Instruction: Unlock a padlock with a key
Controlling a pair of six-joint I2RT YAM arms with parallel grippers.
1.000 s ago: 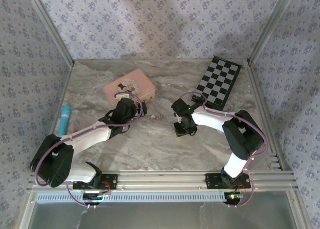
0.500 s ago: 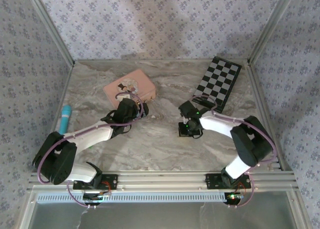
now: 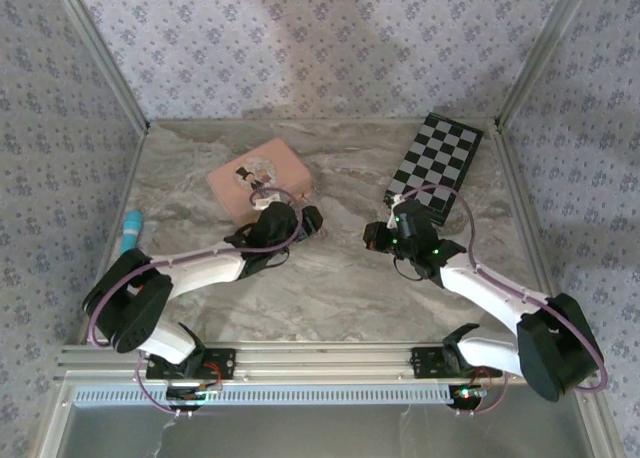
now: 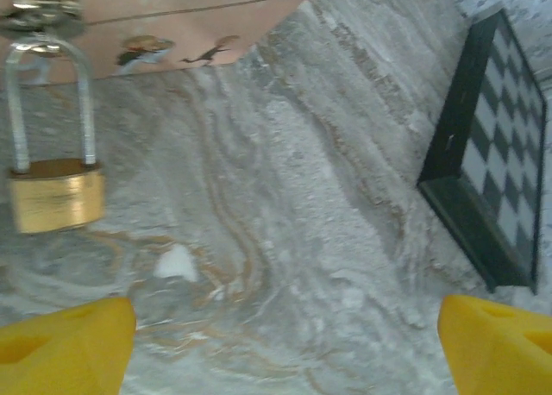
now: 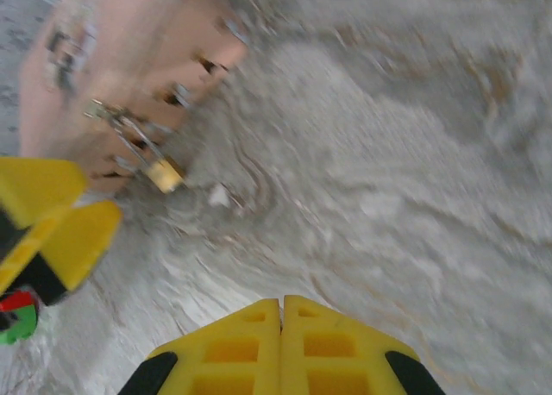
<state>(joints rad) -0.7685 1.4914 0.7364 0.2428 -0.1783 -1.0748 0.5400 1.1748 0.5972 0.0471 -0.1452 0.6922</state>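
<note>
Three wallpapered walls [image 3: 300, 38] around grey marbled tabletop [image 4: 302, 197]. Left gripper [image 4: 285, 343] jaws spread wide, empty; padlock [image 4: 56, 192] ahead-left of them, hooked on pink box [image 4: 172, 15] clasp. Right gripper [image 5: 282, 313] jaws pressed together, nothing seen between; padlock farther ahead-left.

Pink box [image 3: 262, 170] with a picture lid, lying flat left of centre on the marble table [image 3: 330, 288]. Black-and-white checkerboard [image 3: 437, 163] far right, angled, well apart from the box. Teal cylinder [image 3: 130, 230] at left edge. Floral-patterned walls [image 3: 330, 48] around.
</note>
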